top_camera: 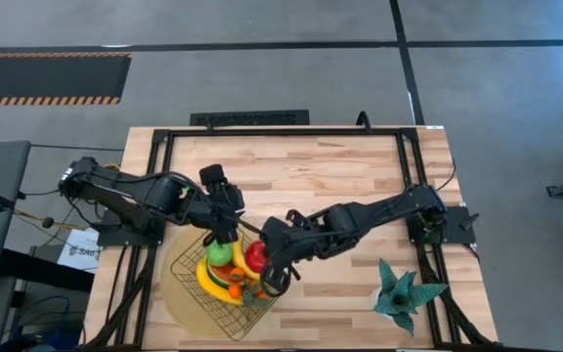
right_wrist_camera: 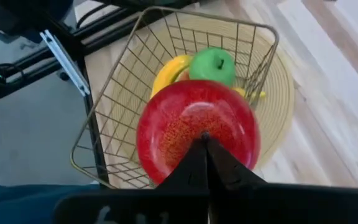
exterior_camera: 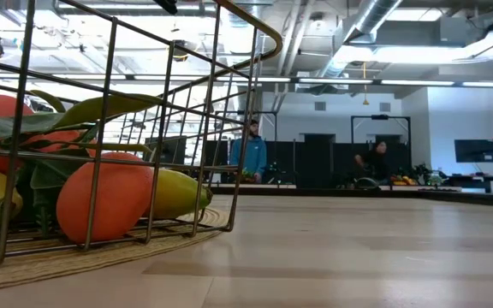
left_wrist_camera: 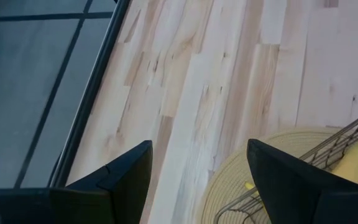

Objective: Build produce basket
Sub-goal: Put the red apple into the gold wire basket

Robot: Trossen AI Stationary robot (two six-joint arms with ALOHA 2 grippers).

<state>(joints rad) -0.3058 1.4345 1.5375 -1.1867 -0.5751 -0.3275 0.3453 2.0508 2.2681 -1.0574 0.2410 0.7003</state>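
Over the basket point(top_camera: 225, 282) (one, on the tan disc point(top_camera: 179, 288)), the right gripper point(top_camera: 262, 266) is pinching one shiny red fruit point(right_wrist_camera: 196, 134). One green apple point(top_camera: 221, 253) and two bananas point(top_camera: 217, 284) are lying inside. Beside it, the left gripper point(left_wrist_camera: 197, 171) is hovering, jaws wide, holding nothing.

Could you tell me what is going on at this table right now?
Two robot arms are filling a wire basket that sits on a round woven mat near the table's front left. The green apple, the bananas and small oranges are already inside. The right gripper, fingers shut, is at the basket, right by the shiny red fruit. The left gripper hangs open by the basket's far edge, holding nothing. A teal plant stands at the front right.
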